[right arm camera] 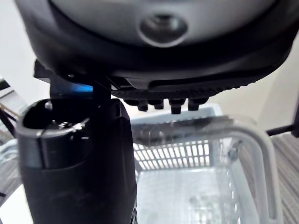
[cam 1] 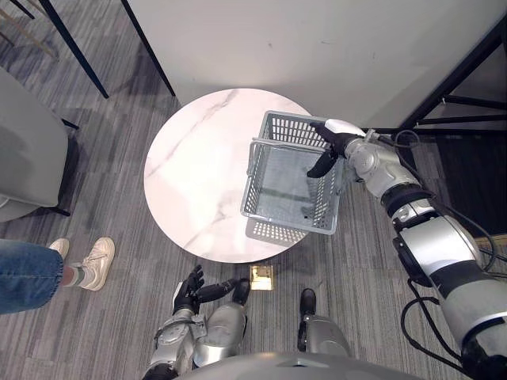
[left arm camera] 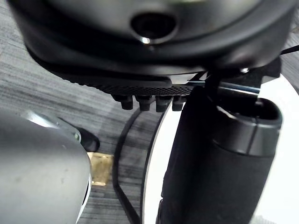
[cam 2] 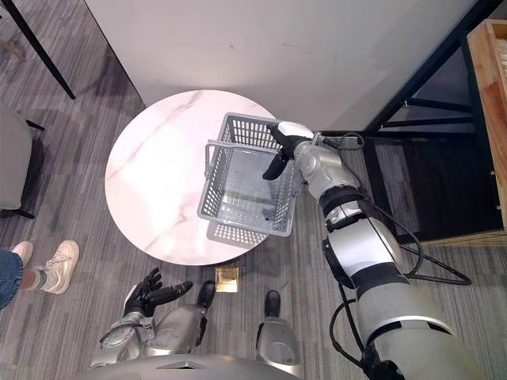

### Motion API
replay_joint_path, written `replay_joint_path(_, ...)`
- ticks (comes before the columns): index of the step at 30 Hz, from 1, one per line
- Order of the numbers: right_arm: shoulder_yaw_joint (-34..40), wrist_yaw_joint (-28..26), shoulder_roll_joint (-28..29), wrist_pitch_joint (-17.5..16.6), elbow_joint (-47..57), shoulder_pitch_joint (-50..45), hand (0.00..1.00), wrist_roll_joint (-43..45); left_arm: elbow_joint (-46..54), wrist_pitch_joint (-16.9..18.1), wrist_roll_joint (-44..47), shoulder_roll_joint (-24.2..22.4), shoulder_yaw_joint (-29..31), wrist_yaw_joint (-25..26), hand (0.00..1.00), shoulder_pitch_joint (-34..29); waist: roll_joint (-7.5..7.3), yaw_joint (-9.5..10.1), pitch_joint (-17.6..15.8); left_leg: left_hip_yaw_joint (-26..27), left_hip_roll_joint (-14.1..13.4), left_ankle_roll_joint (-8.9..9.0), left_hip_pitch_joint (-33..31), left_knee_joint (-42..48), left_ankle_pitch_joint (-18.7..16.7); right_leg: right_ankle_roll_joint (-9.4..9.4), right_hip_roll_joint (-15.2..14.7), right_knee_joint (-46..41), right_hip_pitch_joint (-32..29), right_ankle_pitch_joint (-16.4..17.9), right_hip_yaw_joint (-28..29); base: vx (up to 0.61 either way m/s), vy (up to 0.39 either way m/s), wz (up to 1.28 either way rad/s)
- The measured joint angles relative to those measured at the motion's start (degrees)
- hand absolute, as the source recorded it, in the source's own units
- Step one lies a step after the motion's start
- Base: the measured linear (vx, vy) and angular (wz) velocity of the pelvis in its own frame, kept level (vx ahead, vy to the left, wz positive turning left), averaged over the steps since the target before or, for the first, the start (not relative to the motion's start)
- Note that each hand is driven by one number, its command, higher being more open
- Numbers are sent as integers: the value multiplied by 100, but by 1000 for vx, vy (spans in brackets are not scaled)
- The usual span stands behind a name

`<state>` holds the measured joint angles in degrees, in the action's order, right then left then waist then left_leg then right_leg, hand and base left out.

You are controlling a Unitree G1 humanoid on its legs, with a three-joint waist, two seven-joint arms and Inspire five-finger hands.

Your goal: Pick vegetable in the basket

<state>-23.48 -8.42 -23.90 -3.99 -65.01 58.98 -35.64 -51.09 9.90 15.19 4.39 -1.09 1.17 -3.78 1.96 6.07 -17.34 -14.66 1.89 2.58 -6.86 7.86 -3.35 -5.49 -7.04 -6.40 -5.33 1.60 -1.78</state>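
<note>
So the right hand (cam 1: 337,142) is moving over the far right corner of the basket (cam 1: 252,184), white-backed, with fingers up by the rim and dark thumb drooping down inside the wall. The fingers look loose and apart, not closed on anything. In the right wrist view the basket's handle (right arm camera: 243,135) arches past the fingertips with a clear gap, so nothing is grabbed.

My read is that this is the reach for the basket's handle, with the hand lined up over the basket and no pick made. The catch is that I can't find a vegetable anywhere. The basket's floor looks bare through the mesh, apart from a tiny dark speck (cam 1: 306,210) near its front right corner, which is too small to call. The next move needs the hand to come to the handle, which crosses just beside the hand, then closing the fingers on it without snagging the mesh.

The basket itself sits on the round marble table (cam 1: 198,166). The basket's right side hangs past the tabletop edge.

The left hand (cam 1: 190,290) is well in front of the basket, down low, fingers spread and holding nothing. A small gold-coloured thing (cam 1: 261,275) lies on the floor just in front of the basket, and I can't say what it is. A person's shoes (cam 1: 95,263) are far off to the basket's left, with the rest of them cut off.
</note>
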Motion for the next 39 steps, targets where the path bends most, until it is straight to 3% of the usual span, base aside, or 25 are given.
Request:
replay_joint_path(21, 22, -9, 15, -28, 3, -207, 0, 12, -76, -24, -6, 72, -130, -106, 100, 97, -23, 6, -11, -2, 38, 2, 79, -1, 49, 4, -29, -54, 71, 6, -5, 0, 2, 0)
replay_joint_path(31, -558, -193, -59, -51, 1605, -264, 0, 463, -112, -135, -14, 164, -39, -190, 100, 98, -214, -168, 33, 292, -101, 10, 217, -72, 43, -21, 65, -32, 40, -29, 292, -13, -2, -15)
replay_joint_path(35, -643, -249, -114, -67, 2094, -475, 0, 690, -131, -148, -56, 242, 95, -202, 100, 49, -454, -200, 172, 431, -173, 31, 254, -126, 19, -9, 134, 119, 40, -129, 448, 13, -3, -22)
replay_joint_path(39, -677, -321, -335, -69, 2702, -627, 0, 980, -122, -147, -204, 243, 220, -203, 100, -15, -532, -330, 219, 549, -166, 8, 305, -126, -4, -41, 128, 166, 54, -183, 579, 4, 21, -19)
